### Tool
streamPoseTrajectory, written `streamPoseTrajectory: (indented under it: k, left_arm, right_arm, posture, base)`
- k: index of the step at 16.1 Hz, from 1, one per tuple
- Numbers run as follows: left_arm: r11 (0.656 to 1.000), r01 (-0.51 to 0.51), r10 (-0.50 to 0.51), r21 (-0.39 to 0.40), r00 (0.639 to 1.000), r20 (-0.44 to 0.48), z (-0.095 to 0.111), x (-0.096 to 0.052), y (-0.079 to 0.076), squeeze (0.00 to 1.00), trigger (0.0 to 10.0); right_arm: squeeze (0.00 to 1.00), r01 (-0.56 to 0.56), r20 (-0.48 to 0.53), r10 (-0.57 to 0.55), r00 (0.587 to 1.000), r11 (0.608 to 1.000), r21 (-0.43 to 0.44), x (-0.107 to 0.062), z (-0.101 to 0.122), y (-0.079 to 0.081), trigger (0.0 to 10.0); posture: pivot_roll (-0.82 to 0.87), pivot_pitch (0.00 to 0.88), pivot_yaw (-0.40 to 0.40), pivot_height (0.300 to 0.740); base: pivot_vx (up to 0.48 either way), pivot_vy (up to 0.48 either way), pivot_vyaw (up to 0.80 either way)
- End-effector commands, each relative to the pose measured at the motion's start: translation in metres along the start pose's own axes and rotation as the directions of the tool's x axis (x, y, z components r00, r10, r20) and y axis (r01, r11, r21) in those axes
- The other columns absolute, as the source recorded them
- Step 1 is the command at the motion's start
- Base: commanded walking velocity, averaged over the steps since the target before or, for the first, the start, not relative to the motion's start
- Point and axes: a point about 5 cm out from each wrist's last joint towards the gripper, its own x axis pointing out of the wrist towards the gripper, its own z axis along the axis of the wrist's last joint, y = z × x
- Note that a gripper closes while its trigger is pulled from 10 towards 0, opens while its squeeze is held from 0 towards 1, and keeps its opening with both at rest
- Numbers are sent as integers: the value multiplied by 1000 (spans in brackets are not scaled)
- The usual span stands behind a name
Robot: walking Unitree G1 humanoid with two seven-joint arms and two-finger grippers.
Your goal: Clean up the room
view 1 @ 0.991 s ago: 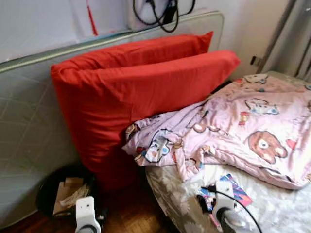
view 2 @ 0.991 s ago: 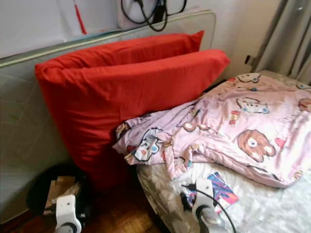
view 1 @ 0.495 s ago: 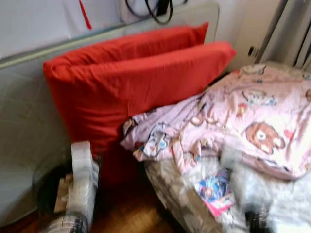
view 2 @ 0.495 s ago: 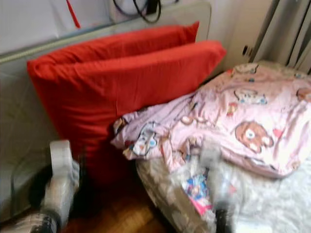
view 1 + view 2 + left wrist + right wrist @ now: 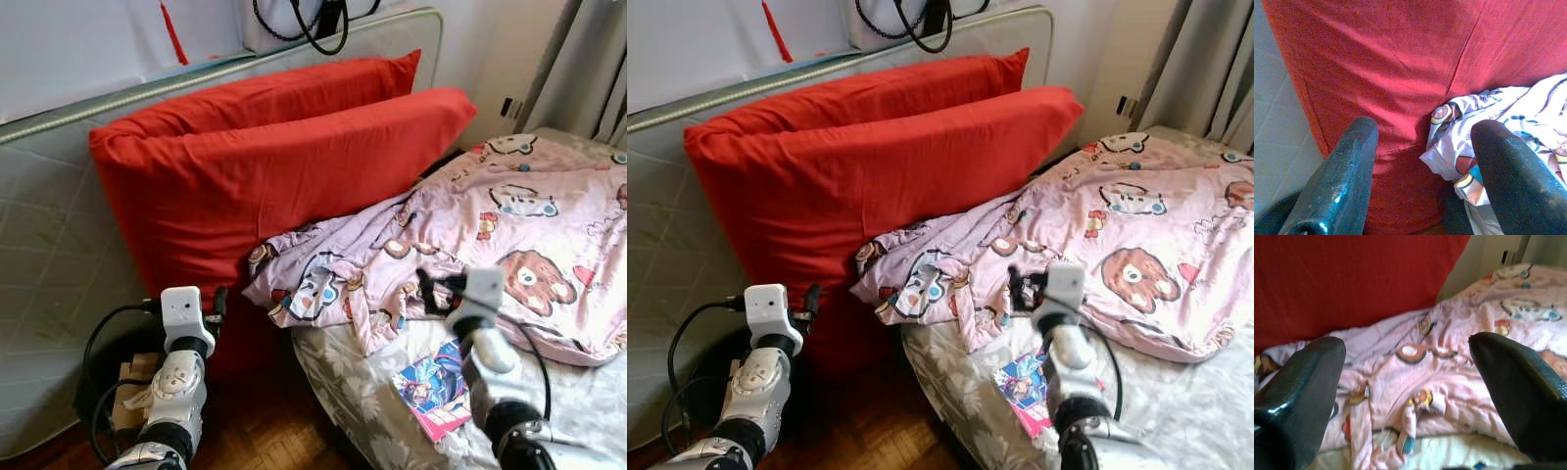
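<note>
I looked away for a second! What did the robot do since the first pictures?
Both arms came up. The left gripper now points at the red cushion; the right gripper reaches over the pink blanket. Both jaws are open, holding nothing. The cushion, blanket and the booklet on the bed stayed put.

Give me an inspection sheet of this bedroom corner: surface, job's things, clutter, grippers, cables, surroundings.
Surface: bed with a grey floral sheet; wooden floor beside it.
Job's things: pink cartoon blanket lies rumpled across the bed, one corner hanging over the edge; one folded red cushion leans against an upright mattress.
Clutter: colourful booklet on the sheet; black bin with cardboard on the floor.
Grippers: left gripper open, facing the red cushion; right gripper open, above the blanket.
Cables: black cords hang over the mattress top; black leads run along both arms.
Surroundings: grey curtain and a pale wall.
</note>
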Motion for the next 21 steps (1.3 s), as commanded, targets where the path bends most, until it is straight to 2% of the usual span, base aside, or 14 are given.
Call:
streamPoseTrajectory:
  k: [1, 6, 11, 14, 21]
  left_arm:
    - [1000, 6, -6, 0, 1000, 2, -2, -2, -1, 0, 10000]
    - [1000, 6, -6, -6, 1000, -6, 1, 1, 1, 0, 10000]
    - [1000, 3, -3, -22, 1000, -23, -1, 2, 0, 0, 10000]
    - [1000, 8, -10, -29, 999, -42, -4, 1, -4, 0, 10000]
    - [999, 16, -17, -45, 999, -28, 1, 5, -7, 0, 10000]
  right_arm:
    - [0, 1, -5, -1, 1000, 1000, 10, -2, -3, 0, 10000]
    - [0, 19, -43, -20, 999, 1000, -23, 1, -3, -1, 10000]
    - [0, -8, -79, 2, 997, 996, -85, 2, -5, 2, 10000]
    - [0, -43, -79, 36, 996, 994, -98, 2, -5, 3, 10000]
    - [0, -19, -100, 6, 995, 992, -128, 5, -3, 2, 10000]
  posture:
    - [-30, 0, 49, 735]
    - [-19, 0, 47, 735]
    - [-25, 0, 36, 695]
    - [-24, 0, 23, 695]
    - [-21, 0, 24, 695]
  base:
    - [0, 0, 0]
    - [0, 0, 0]
    - [0, 0, 0]
    - [0, 0, 0]
    - [0, 0, 0]
